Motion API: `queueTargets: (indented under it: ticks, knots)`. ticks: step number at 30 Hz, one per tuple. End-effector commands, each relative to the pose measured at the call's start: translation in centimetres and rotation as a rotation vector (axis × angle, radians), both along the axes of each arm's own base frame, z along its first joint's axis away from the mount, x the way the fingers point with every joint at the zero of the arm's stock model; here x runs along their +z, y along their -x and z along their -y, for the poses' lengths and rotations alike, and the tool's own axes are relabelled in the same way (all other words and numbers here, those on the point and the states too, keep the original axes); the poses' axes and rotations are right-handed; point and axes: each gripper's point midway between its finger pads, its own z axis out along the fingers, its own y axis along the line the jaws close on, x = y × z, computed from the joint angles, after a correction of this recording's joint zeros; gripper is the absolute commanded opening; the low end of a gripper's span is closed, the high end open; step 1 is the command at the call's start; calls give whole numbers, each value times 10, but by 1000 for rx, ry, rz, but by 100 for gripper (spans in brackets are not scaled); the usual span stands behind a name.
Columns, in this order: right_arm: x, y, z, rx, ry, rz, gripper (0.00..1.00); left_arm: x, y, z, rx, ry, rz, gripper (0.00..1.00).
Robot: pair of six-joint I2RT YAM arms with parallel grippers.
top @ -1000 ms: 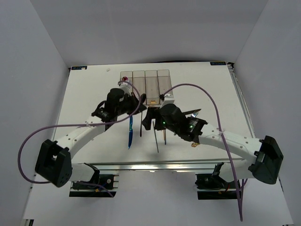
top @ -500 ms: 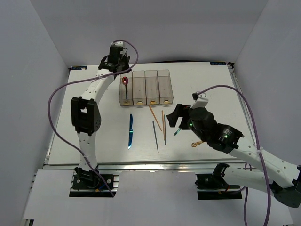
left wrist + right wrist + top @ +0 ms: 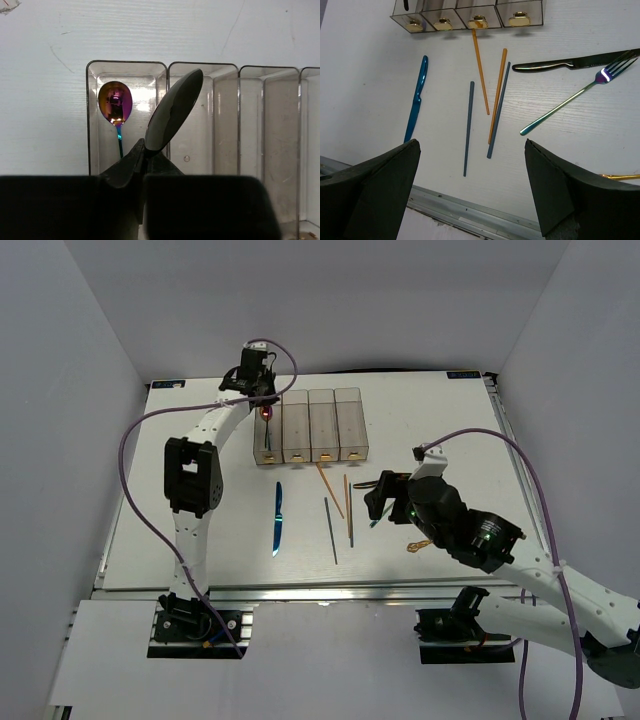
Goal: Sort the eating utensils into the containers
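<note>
Left fingers [image 3: 135, 165]: clenched on the dark spoon [image 3: 172, 110], its bowl tilted over the containers' [image 3: 238, 125] leftmost divider, probably to drop it beside the purple spoon [image 3: 115, 102].
Right fingers [image 3: 380, 185]: spread wide, empty, above the chopsticks [image 3: 497, 95].
Left wrist view: shows the purple spoon already in its bin.
Right wrist view: black knife [image 3: 570, 61] and fork [image 3: 565, 107] on the worktop [image 3: 370, 75], upper right.
</note>
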Motion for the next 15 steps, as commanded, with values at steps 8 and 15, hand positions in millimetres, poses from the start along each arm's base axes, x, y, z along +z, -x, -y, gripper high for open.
queueTargets:
  ticks: [8,15]
  knots:
    - [1,-6,-3,6,29,16,89,55,6,-17,57,62,136,52]
    - [-2,-8,-5,6,42,15,89,131,32,-28,105,104,249,98]
